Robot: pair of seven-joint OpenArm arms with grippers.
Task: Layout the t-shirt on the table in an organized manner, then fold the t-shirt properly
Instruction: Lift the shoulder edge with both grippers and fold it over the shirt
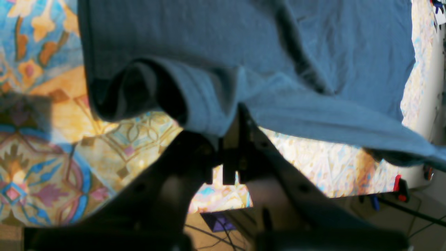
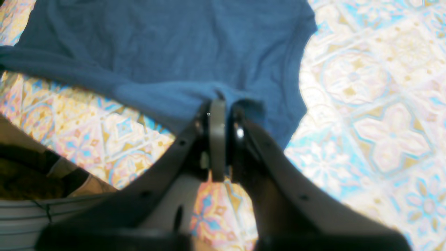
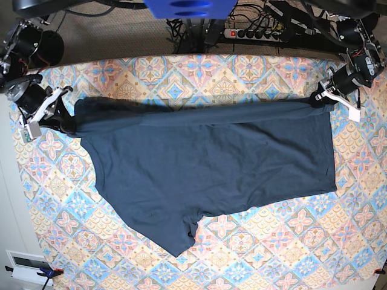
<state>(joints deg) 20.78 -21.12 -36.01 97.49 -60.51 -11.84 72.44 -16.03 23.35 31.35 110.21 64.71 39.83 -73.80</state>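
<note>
The dark navy t-shirt (image 3: pixel 205 163) lies spread across the patterned table (image 3: pixel 242 72), with one sleeve pointing toward the near edge. Its far edge is pulled taut in a line between both grippers. My left gripper (image 3: pixel 320 99) at the right side is shut on a bunched corner of the shirt (image 1: pixel 223 101), pinched at the jaws (image 1: pixel 230 136) a little above the table (image 1: pixel 41 164). My right gripper (image 3: pixel 66 124) at the left side is shut on the other corner, with fabric (image 2: pixel 167 59) gathered at its tips (image 2: pixel 224 106) over the table (image 2: pixel 369 115).
A power strip (image 3: pixel 254 33) and cables lie beyond the table's far edge. A red clamp (image 1: pixel 398 182) sits on the table's edge by the left arm. A white device (image 3: pixel 27 264) sits off the near left corner.
</note>
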